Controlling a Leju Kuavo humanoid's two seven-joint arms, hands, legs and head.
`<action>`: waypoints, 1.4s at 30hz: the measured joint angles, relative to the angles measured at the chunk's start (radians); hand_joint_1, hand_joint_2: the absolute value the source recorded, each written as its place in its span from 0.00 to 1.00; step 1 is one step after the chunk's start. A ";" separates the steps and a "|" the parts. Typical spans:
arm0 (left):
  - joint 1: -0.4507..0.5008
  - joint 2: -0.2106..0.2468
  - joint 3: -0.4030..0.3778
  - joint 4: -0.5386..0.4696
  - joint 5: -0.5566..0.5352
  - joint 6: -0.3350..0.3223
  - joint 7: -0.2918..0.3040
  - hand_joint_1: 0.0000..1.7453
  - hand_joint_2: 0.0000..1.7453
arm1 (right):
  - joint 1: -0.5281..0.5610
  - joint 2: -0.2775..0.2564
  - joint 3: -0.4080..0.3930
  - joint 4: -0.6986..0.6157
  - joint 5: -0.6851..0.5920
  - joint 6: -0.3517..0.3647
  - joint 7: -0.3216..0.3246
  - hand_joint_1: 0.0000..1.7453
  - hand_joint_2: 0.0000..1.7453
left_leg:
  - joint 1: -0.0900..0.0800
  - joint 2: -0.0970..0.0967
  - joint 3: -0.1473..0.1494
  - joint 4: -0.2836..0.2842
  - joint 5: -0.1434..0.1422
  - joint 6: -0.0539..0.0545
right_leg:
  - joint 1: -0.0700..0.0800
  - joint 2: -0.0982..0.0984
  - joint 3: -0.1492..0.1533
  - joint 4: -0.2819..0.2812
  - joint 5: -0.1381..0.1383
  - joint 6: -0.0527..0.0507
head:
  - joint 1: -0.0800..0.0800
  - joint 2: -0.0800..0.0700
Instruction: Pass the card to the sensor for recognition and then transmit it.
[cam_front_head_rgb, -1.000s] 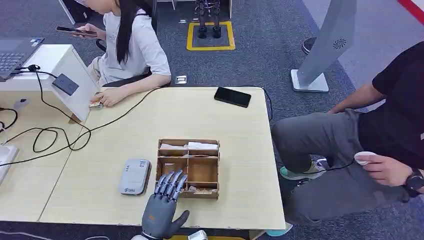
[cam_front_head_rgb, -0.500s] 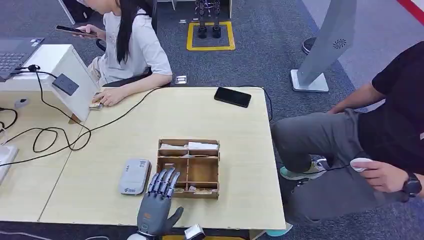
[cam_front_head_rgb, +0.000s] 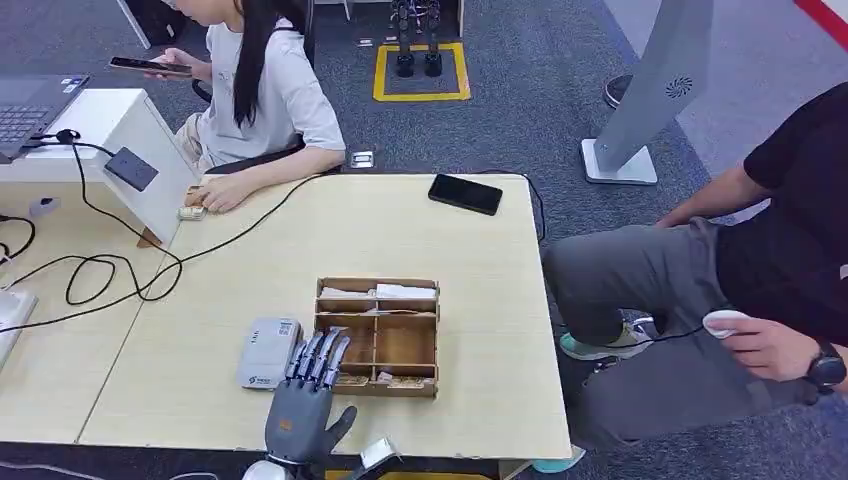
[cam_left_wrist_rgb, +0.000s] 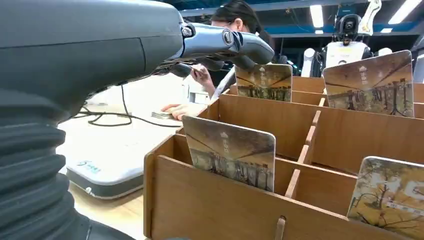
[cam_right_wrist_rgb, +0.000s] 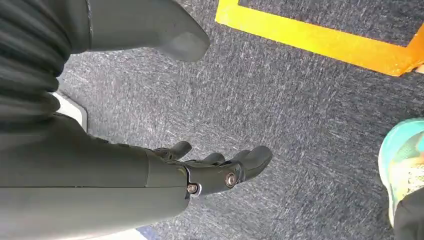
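Hand left (cam_front_head_rgb: 300, 405) | we see fingers spread, holding nothing | card (cam_left_wrist_rgb: 229, 152) just ahead in wooden box (cam_front_head_rgb: 377, 337) | right hand (cam_right_wrist_rgb: 200, 170) empty, loosely curled

You won't find any text you can read here: the cards (cam_left_wrist_rgb: 230, 151) in the wooden box (cam_left_wrist_rgb: 240, 210) carry small marks, and the grey reader (cam_front_head_rgb: 268, 353) a label, all too blurred.
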 joint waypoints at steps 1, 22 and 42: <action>0.000 0.001 0.000 0.000 0.000 0.000 0.002 0.00 1.00 | 0.000 0.000 0.000 0.000 0.000 0.000 0.000 0.00 1.00 | 0.000 0.000 0.000 0.000 0.000 0.000 | 0.000 0.000 0.000 0.000 0.000 0.000 | 0.000 0.000; -0.001 0.005 0.000 -0.013 0.019 0.000 -0.034 0.00 1.00 | -0.001 0.006 -0.008 0.000 0.002 0.008 0.003 0.00 1.00 | 0.000 0.000 0.000 0.000 0.000 0.000 | 0.000 0.000 0.000 0.000 0.000 0.000 | 0.000 0.000; -0.002 -0.009 0.000 0.018 0.052 0.000 -0.081 1.00 1.00 | -0.005 0.006 -0.024 0.000 0.013 0.010 0.003 0.00 1.00 | 0.000 0.000 0.000 0.000 0.000 0.000 | 0.000 0.000 0.000 0.000 0.000 0.000 | 0.000 0.000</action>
